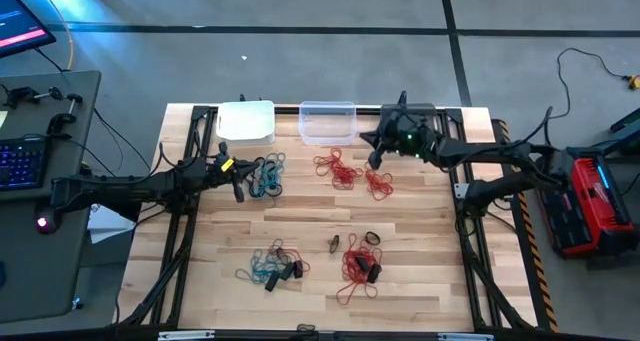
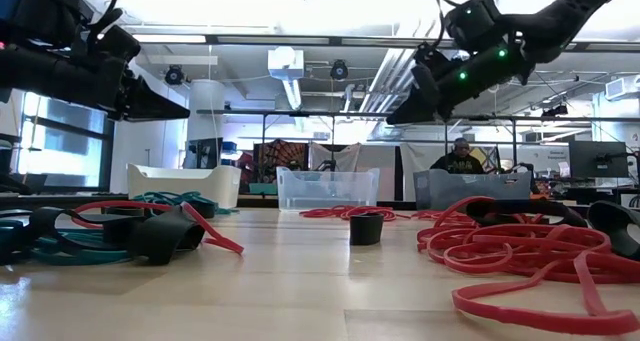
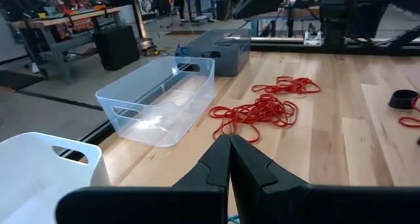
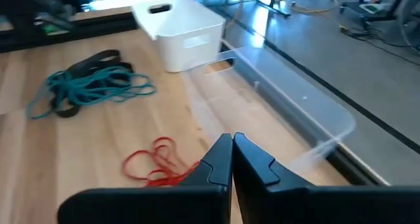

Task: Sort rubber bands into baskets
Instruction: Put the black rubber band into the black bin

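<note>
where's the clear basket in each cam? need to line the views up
High: clear basket at the table's far edge, centre, between the white basket and the right hand.
Low: centre background, behind the red bands.
Left wrist: left of centre, white basket nearer, grey one beyond.
Right wrist: right half.
Shared landmark: the white basket beside it.

Overhead, table-level, 2 wrist cams
</note>
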`<move>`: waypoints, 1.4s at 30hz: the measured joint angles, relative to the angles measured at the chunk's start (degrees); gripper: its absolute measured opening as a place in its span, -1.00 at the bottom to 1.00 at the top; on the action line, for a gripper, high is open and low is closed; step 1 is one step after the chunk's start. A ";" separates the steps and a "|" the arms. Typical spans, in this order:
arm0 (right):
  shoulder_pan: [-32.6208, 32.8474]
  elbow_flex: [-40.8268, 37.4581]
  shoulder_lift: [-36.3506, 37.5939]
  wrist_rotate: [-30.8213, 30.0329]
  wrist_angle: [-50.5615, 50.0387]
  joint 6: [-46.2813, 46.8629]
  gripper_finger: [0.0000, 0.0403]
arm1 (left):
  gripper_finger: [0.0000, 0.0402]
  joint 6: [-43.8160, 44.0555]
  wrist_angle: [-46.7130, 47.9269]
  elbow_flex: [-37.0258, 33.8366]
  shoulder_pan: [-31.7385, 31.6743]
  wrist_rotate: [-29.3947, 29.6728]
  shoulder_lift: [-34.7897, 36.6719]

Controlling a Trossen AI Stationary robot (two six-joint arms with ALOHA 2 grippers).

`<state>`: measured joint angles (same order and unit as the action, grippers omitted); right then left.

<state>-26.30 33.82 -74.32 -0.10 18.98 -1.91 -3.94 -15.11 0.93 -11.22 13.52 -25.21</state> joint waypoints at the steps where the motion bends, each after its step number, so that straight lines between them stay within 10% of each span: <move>1: 0.76 0.00 0.00 -0.32 0.04 -0.01 -1.00 | -1.00 0.27 -0.17 0.00 -0.02 -0.50 -0.02; 42: 9.99 0.00 0.00 5.22 2.43 -4.35 -1.00 | -1.00 0.83 -1.32 0.00 0.00 -2.25 -0.02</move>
<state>-16.32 33.82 -74.32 5.12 21.41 -6.26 -3.11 -16.43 0.93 -11.22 11.27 -25.23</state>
